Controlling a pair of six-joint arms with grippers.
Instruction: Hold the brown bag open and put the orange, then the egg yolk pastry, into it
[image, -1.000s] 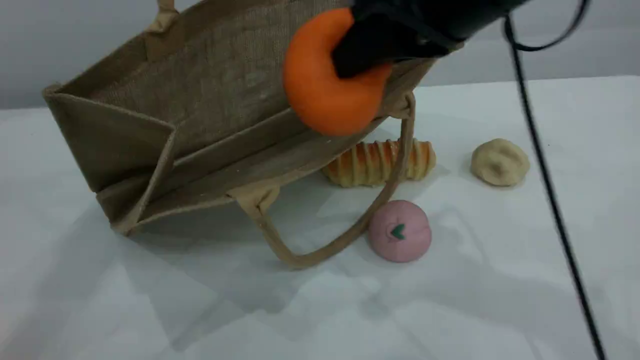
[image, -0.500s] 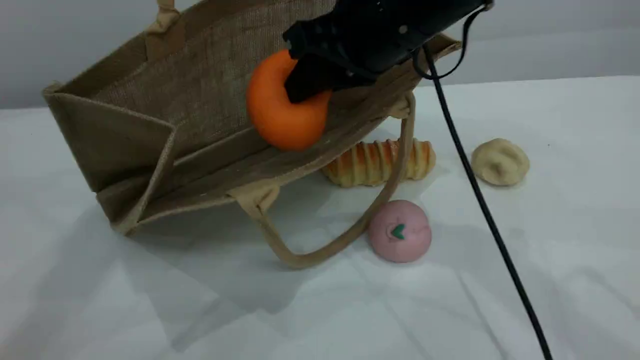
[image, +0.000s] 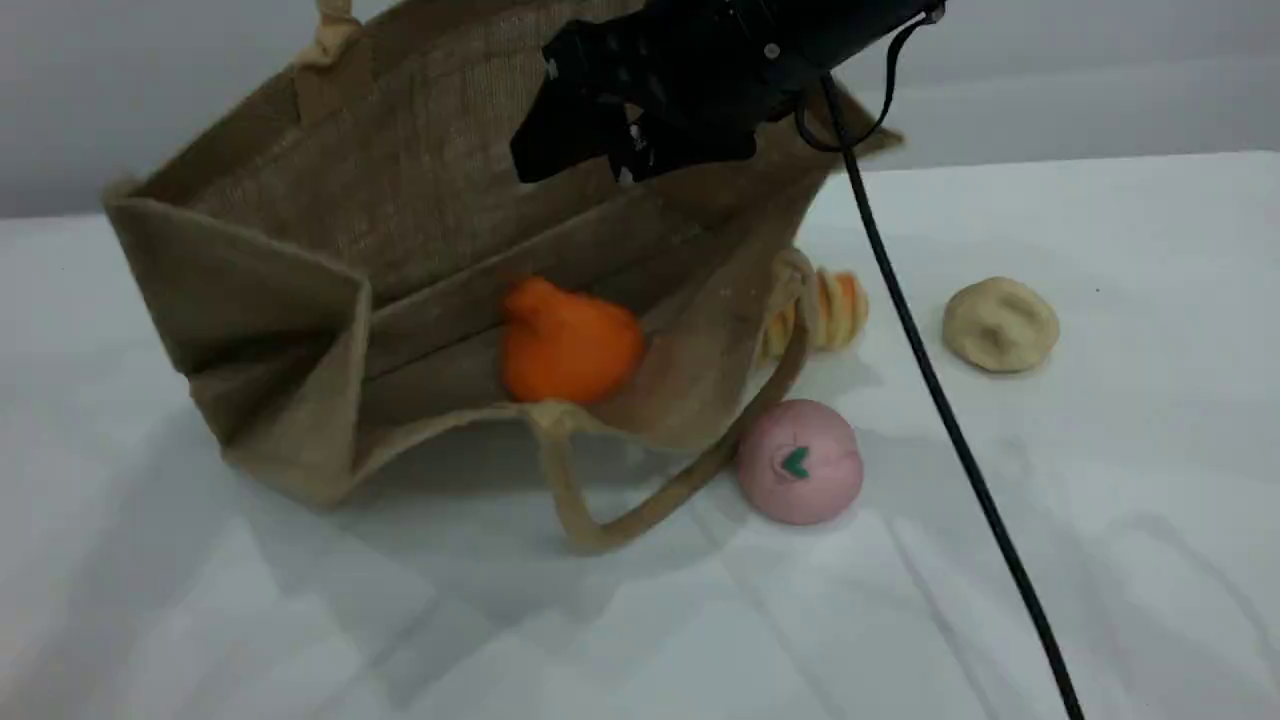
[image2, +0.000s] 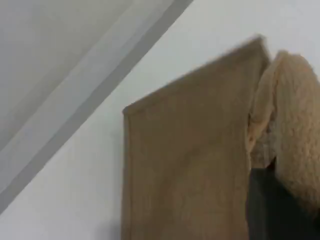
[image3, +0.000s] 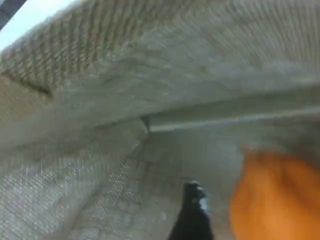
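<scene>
The brown bag (image: 420, 180) stands tilted with its mouth held wide, its upper handle (image: 330, 28) running up out of the scene view. In the left wrist view that beige handle (image2: 295, 120) sits against my left gripper's dark fingertip (image2: 270, 210), which is shut on it. The orange (image: 565, 345) lies inside the bag on its lower wall and shows in the right wrist view as the orange (image3: 272, 200). My right gripper (image: 585, 165) hovers open and empty above it, in the bag's mouth. The egg yolk pastry (image: 1000, 323) rests on the table at the right.
A pink ball with a green mark (image: 800, 460) lies by the bag's lower handle (image: 640, 505). A striped bread roll (image: 835, 305) peeks out behind the bag's right corner. The right arm's black cable (image: 940, 400) hangs across the white table (image: 1100, 550).
The right gripper moved left into the bag's mouth and opened. The orange dropped from it onto the bag's lower wall. The bag sagged and now covers most of the bread roll.
</scene>
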